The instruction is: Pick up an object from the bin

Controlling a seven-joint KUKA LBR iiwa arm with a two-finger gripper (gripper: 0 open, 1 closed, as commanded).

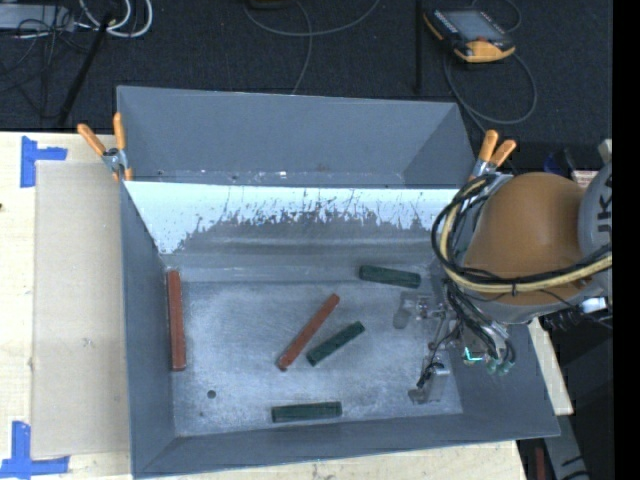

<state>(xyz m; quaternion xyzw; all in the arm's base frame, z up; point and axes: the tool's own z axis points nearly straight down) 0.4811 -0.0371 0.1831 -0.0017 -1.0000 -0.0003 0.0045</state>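
Near the gripper (416, 350), a green bar (390, 277) lies left-to-right (nearly level).

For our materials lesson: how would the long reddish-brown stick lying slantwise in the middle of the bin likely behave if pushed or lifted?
The reddish-brown stick looks straight along its whole length, so probably stiff. Its flat, slim bar shape suggests it slides rather than rolls. A push could knock it into the dark green bar close beside it.

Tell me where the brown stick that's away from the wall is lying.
In the camera view the brown stick lies slanted near the middle of the bin floor, with a dark green stick close along its right side.
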